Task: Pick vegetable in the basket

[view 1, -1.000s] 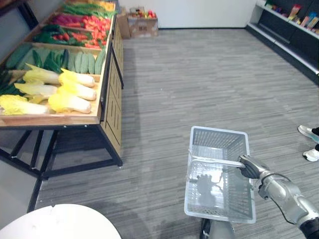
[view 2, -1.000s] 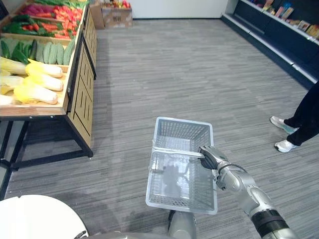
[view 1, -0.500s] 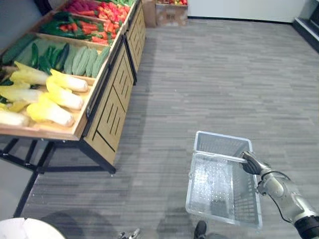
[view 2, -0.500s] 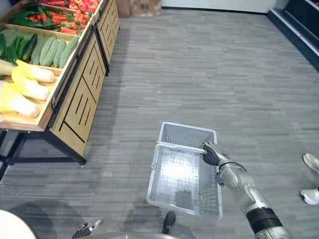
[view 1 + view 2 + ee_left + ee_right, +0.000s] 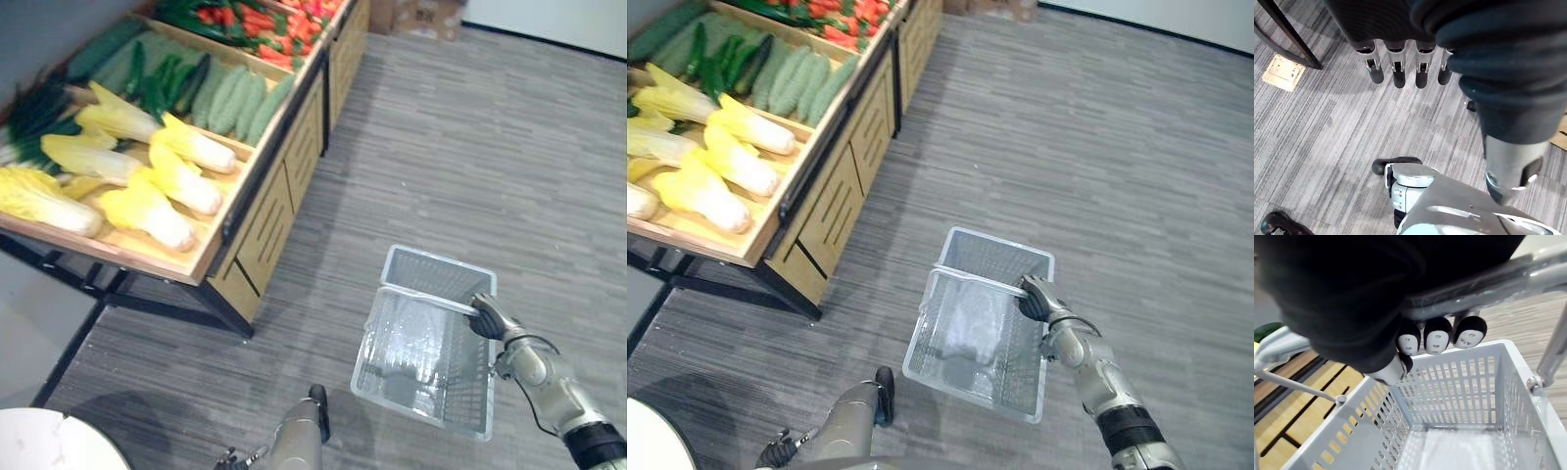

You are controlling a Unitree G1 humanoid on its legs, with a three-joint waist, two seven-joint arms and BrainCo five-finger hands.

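Wrist views show the right hand [image 5: 1436, 339] grasping the basket [image 5: 1449, 391] handle [image 5: 1528, 279], the left hand's [image 5: 1396, 58] fingers [image 5: 1421, 73] released.

No words or numbers can be read here. The cardboard boxes [image 5: 419, 14] at the far end of the floor have some dark marks on them, but they are too small to make out. The grey basket [image 5: 436, 266] has no letters that can be made out.

stand [image 5: 274, 211] cut by left edge, red vegetables [image 5: 257, 20] perhaps peppers
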